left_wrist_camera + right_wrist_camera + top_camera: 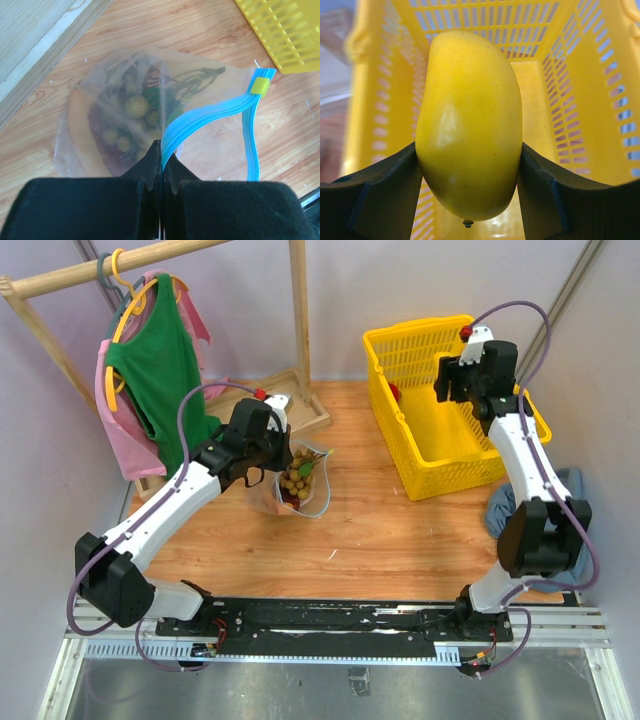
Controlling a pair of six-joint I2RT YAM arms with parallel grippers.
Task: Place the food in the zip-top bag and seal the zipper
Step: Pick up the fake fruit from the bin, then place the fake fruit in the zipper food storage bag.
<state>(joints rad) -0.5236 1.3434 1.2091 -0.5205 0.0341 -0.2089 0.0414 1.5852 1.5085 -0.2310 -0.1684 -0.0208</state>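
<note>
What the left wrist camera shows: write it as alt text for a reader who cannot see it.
The black left gripper is shut on the blue-teal zipper strip of a clear crinkly plastic bag on a wooden table. The bag holds small round tan fruits; a yellow plastic basket sits top right.

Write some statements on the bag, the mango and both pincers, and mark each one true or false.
1. The left pincer is shut on the zipper. True.
2. The right pincer is empty. False: it grips a mango.
3. The mango hangs over the basket. True.
4. The bag is empty. False: round fruits are inside.
5. The bag lies in the basket. False: it lies on the table.
</note>
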